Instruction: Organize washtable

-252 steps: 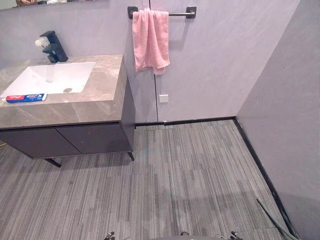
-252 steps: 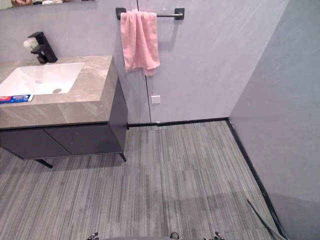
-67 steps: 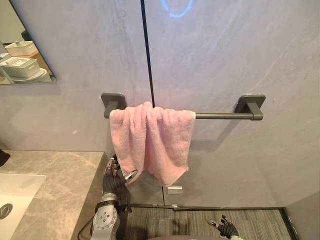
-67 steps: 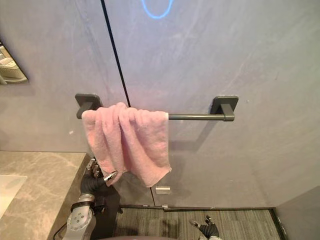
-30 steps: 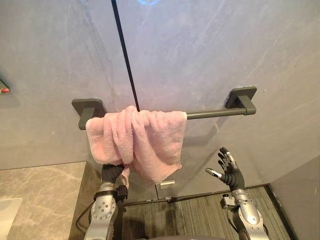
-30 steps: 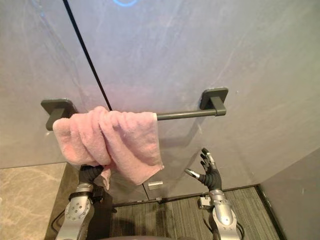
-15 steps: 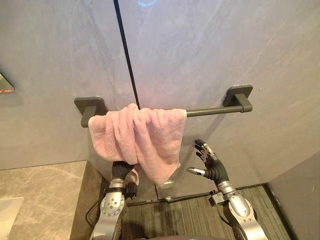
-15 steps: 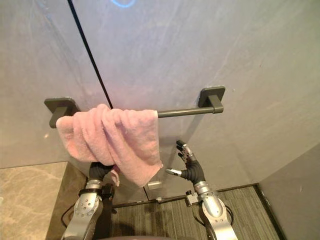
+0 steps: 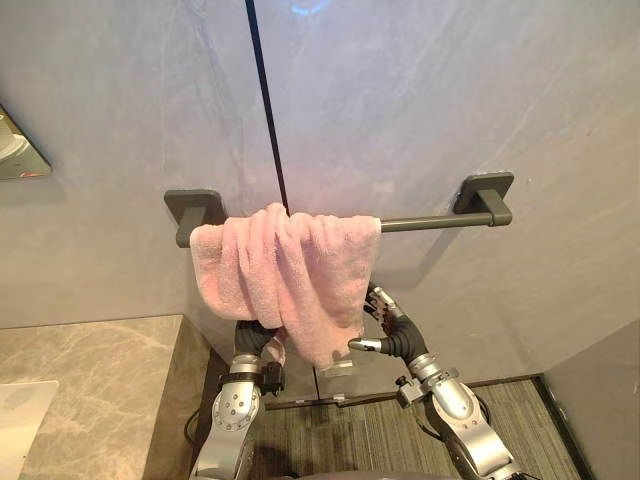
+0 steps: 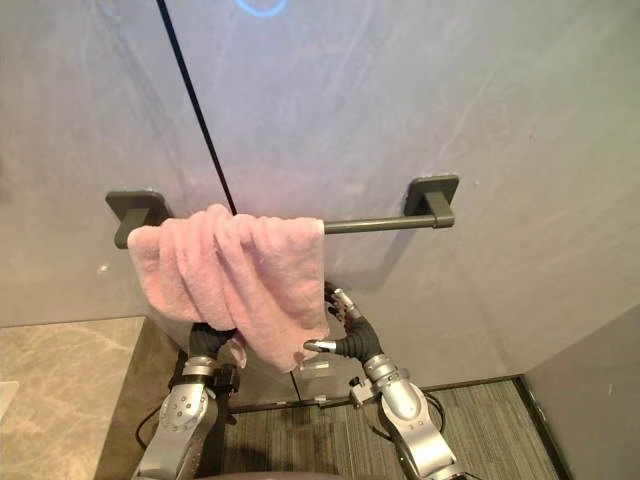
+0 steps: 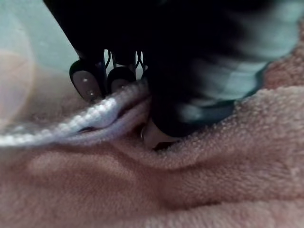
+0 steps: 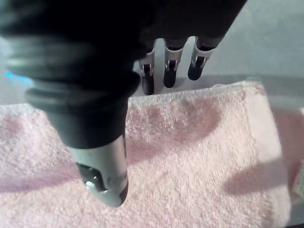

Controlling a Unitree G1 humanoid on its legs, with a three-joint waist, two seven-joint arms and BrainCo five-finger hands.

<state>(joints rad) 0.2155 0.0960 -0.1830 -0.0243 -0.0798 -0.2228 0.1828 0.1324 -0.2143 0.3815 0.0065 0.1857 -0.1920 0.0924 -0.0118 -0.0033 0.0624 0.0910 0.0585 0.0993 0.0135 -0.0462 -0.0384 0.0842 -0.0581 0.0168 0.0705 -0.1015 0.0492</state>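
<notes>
Facing a grey wall [image 9: 450, 100], with a marbled bench [image 9: 90, 370] at lower left. Across the wall, a dark towel rail [image 9: 430, 220]; over its left half, draped and bunched in thick folds, a pink towel [image 9: 285, 270], hanging clear of the bench. Soft, light, limp terry by the look of it: likely to sag and slide along the rail when tugged, in no danger of breaking, best taken by a lower corner or the hem [image 11: 71, 126] and not by the fat middle. Fluffy pile, pale rose, paler woven edge, lower edge slanting down to a point right of the middle. Under the left folds, the left robot hand [image 11: 88, 83], fingers curled over the hem, thumb seemingly beneath, pinching cloth. By the lower right corner, the right robot hand [image 9: 400, 338], spread wide and holding nothing, fingers apparently behind the cloth, thumb in front.
</notes>
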